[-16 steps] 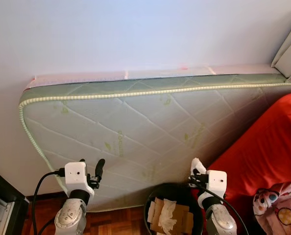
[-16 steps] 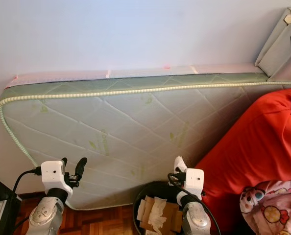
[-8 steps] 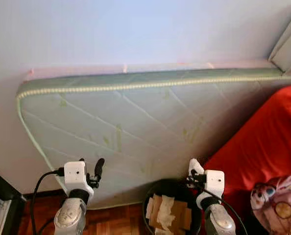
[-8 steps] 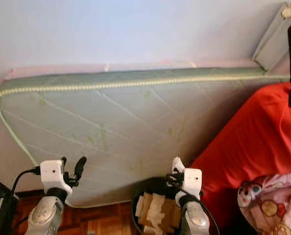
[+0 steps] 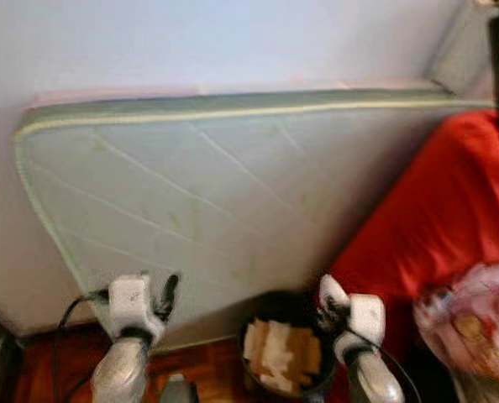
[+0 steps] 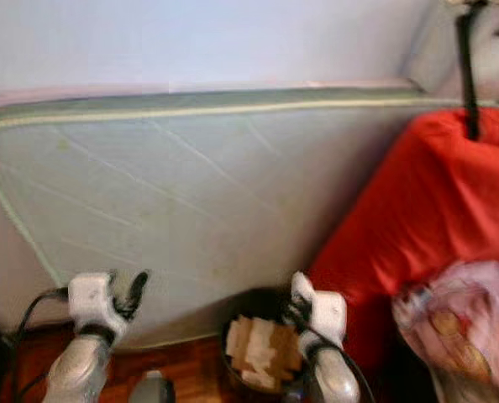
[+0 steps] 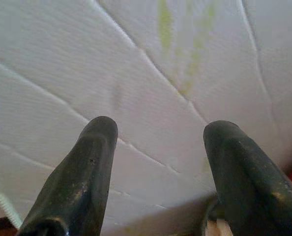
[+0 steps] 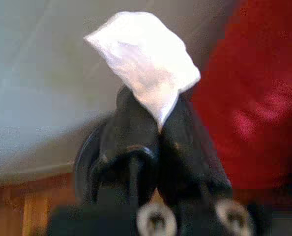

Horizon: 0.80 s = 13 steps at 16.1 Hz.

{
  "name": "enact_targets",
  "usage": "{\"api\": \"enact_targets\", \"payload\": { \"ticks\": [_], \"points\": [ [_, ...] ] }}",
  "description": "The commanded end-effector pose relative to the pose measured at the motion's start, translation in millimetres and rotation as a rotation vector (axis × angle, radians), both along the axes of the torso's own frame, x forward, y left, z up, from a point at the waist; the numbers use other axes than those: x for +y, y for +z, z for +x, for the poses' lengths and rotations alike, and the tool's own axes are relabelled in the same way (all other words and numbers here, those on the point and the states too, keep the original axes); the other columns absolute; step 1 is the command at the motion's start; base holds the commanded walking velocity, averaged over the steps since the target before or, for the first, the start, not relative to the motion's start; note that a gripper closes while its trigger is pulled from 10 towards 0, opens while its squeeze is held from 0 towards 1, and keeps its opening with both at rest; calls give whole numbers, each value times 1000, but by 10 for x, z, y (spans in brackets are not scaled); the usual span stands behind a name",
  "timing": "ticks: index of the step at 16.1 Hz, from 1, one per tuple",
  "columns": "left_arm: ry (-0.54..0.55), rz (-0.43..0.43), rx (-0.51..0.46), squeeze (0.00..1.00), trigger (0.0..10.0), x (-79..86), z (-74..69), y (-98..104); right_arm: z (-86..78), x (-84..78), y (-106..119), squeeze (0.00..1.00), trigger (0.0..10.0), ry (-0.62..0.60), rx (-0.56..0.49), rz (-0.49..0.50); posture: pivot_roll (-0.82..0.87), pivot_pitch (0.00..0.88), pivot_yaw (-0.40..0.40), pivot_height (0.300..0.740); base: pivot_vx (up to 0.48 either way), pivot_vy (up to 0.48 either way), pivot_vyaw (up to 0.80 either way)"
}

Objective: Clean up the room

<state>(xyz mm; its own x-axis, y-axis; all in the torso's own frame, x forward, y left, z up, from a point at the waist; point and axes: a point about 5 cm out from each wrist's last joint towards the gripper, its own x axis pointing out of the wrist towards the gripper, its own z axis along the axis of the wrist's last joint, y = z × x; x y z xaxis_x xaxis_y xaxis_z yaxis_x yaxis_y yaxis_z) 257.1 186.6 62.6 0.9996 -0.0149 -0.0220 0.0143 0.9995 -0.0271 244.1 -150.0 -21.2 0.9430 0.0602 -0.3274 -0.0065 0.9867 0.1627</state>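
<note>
Bedroom corner: a quilted mattress [image 5: 199, 193] leans on the wall beside red bedding [image 5: 434, 218]. My right hand [image 8: 158, 125] is clamped on a white tissue [image 8: 146, 59], held just beside the black bin [image 5: 285, 361] of paper scraps for dropping in; my left hand [image 7: 158, 162], fingers apart, holds nothing

pale green quilted mattress [image 5: 207, 193], red blanket [image 5: 434, 218], seemingly white tissue [image 8: 146, 73]

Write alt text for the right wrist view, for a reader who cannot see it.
The right gripper has its two black fingers shut on a crumpled white tissue that sticks out past the tips. Behind it are a pale quilted mattress, a red cover and a strip of wooden floor.
</note>
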Motion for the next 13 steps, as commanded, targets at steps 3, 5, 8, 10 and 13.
{"api": "enact_targets", "payload": {
  "ticks": [3,5,8,10,13],
  "points": [
    [16,-7,58,0,10000,35,-86,-120,51,53,23,0,10000,23,-4,15,90,40,-85,656,0,0,0],
    [12,-8,57,0,10000,33,-82,-117,38,60,-4,0,10000,28,11,18,91,41,-83,656,0,0,0],
    [8,-10,63,0,10000,32,-84,-117,35,44,-46,0,10000,17,56,6,90,48,-84,651,0,0,0],
    [5,-12,70,0,10000,32,-85,-128,36,51,-17,0,10000,20,21,14,91,52,-84,636,0,0,0],
    [-6,-5,84,0,10000,32,-82,-143,70,77,8,0,10000,21,11,25,93,56,-86,636,0,0,0]
  ]
}}
